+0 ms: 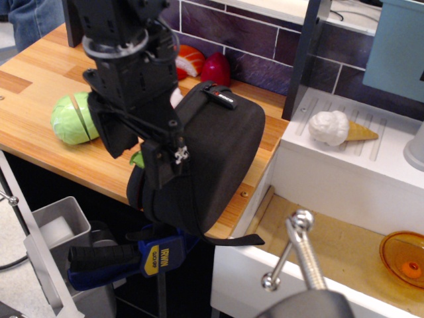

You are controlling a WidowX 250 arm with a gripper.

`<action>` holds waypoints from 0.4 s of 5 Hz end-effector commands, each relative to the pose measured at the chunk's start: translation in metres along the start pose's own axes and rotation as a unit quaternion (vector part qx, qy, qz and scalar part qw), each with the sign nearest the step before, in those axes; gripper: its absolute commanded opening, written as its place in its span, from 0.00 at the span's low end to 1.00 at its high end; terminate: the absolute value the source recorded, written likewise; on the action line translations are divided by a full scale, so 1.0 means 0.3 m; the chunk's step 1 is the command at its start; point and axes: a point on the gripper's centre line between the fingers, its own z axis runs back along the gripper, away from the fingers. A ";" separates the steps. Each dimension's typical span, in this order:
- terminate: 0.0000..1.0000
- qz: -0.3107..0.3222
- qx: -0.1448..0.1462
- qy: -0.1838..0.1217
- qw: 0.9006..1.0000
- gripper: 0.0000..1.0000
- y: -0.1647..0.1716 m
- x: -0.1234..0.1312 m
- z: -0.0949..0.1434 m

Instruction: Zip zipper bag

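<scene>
stood the zipper bag (pixel 212 156) on the wooden counter's (pixel 40 112) front edge. lowered over its green pull tab (pixel 136 159), the gripper (pixel 142 149); jaw opening hidden, grip unclear. probably reaching for tab; next, pinch and drag along zipper.

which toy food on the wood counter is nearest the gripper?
The green cabbage-like toy, just left of the black gripper at the black zipper bag. The orange-and-white salmon piece and dark red onion-shaped toy sit farther back by the wall.
</scene>
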 end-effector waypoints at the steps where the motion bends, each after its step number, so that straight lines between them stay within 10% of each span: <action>1: 0.00 0.005 0.013 -0.017 1.000 1.00 0.014 0.026 -0.009; 2: 0.00 0.011 0.005 -0.014 1.000 0.00 0.013 0.035 -0.013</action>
